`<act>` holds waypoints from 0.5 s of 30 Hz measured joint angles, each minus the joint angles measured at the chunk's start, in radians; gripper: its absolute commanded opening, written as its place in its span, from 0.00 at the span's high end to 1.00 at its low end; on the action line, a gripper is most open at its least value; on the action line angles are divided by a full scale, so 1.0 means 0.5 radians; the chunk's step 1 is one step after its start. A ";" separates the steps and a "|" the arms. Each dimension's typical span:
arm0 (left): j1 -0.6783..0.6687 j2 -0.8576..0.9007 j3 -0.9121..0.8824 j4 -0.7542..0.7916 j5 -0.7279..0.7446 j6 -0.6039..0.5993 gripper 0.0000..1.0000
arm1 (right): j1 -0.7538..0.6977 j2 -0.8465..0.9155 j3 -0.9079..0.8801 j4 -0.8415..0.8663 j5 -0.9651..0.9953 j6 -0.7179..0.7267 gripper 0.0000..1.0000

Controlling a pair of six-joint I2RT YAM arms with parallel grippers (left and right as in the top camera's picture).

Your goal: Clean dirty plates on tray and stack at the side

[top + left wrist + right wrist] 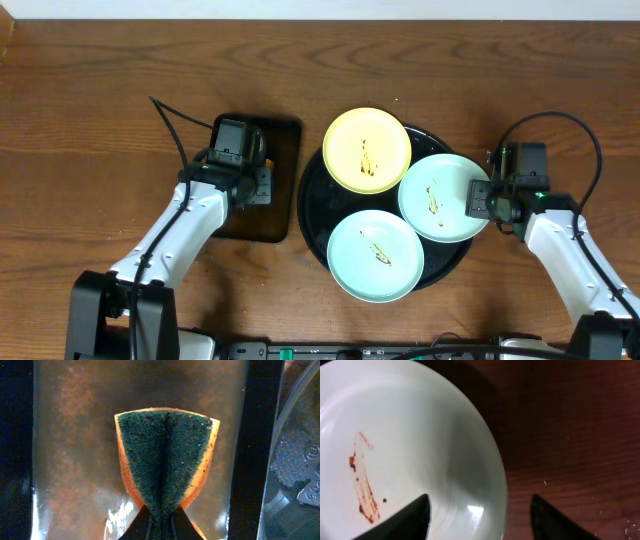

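The left gripper (161, 520) is pinched tight at its tips, while the right gripper (480, 506) stands spread wide.

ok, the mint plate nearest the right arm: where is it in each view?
Overhead: mint plate on the right side of the black tray, with the right gripper at its outer edge.
Left wrist: not in it; only the pinched sponge over the brown tray.
Right wrist: plate fills the left half, its rim between the open fingers.
Shared landmark: the brown smear at the plate's centre.
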 measured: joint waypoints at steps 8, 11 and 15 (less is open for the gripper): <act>0.000 0.000 0.000 -0.002 -0.001 -0.007 0.92 | 0.000 0.080 0.000 0.004 0.006 0.016 0.55; 0.000 0.000 0.000 -0.002 0.000 -0.014 0.92 | 0.000 0.124 -0.001 0.008 0.007 0.016 0.61; 0.000 0.000 0.000 -0.002 0.000 -0.021 0.93 | 0.000 0.162 -0.001 0.026 0.008 0.022 0.68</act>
